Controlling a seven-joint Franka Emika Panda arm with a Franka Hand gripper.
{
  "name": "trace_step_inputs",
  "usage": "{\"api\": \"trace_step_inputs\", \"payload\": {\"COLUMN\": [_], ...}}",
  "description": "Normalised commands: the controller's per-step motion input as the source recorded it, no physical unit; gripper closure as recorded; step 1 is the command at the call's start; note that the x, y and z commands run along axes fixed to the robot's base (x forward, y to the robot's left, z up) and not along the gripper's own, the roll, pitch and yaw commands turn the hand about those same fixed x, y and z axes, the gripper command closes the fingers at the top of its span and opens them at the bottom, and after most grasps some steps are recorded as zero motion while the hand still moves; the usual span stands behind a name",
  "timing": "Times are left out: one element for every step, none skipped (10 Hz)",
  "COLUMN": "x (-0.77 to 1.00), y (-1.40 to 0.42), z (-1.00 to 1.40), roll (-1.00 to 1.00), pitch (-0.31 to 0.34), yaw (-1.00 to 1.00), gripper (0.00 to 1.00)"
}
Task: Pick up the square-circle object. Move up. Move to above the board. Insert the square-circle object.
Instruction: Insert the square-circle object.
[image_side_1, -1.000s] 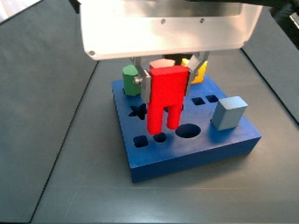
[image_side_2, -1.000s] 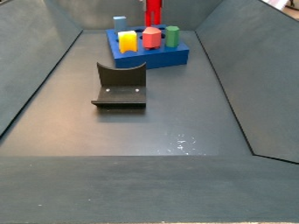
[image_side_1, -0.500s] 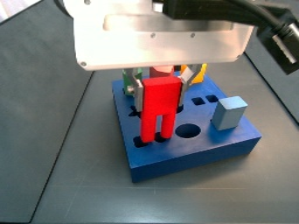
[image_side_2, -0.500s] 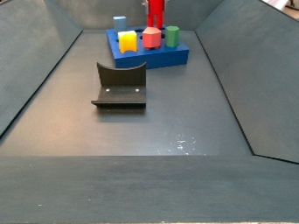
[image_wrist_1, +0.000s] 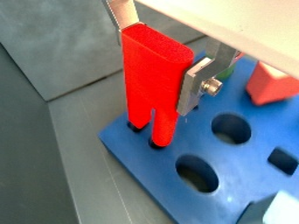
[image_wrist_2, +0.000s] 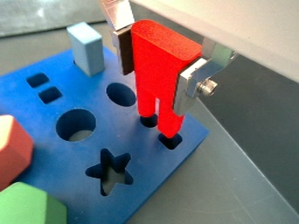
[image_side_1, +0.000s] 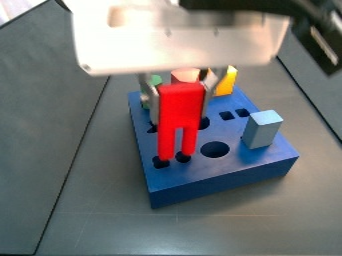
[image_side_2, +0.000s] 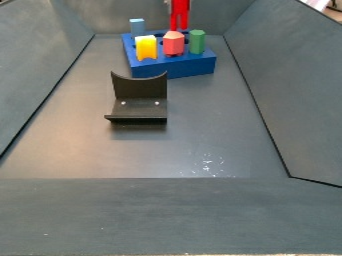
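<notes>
My gripper (image_side_1: 181, 85) hangs over the front-left part of the blue board (image_side_1: 221, 172) and is shut on the square-circle object (image_side_1: 179, 118), a tall bright red block. In both wrist views the silver fingers (image_wrist_1: 194, 81) (image_wrist_2: 191, 77) clamp the block's (image_wrist_1: 155, 72) (image_wrist_2: 159, 68) upper sides. The block stands upright, notch down, and its two legs are above small holes near the board's (image_wrist_2: 41, 109) edge. In a side view the red block (image_side_2: 178, 11) rises above the board (image_side_2: 187, 66) at the far end.
On the board stand a light blue block (image_side_1: 263, 128), a yellow piece (image_side_2: 146, 48), a pinkish-red piece (image_side_2: 173, 43) and a green prism (image_side_2: 197, 41). A star hole (image_wrist_2: 112, 168) and round hole (image_wrist_2: 77, 124) are open. The fixture (image_side_2: 138, 97) stands in front of the board.
The gripper has stayed at the same height with the red block and shifted slightly left. The block's legs have moved above the board toward its holes.
</notes>
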Motion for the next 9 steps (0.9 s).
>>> {"api": "trace_step_inputs", "payload": {"x": [-0.27,-0.17,0.00,0.23,0.58,0.47,0.09,0.00,-0.01], "y": [0.00,-0.01,-0.06,-0.01,0.00,0.00,0.00,0.00,-0.08], "z": [0.59,0.23,0.00,-0.09,-0.30,-0.23,-0.01,-0.20,-0.57], "roll": [0.00,0.07,0.07,0.04,0.03,0.03,0.00,0.09,0.21], "pitch": [-0.260,-0.210,-0.101,0.000,0.000,0.009,0.000,0.000,-0.083], "yaw": [0.00,0.00,-0.01,-0.15,-0.27,-0.25,-0.07,0.00,0.00], "gripper": [1.00,1.00,1.00,1.00,1.00,1.00,1.00,1.00,1.00]}}
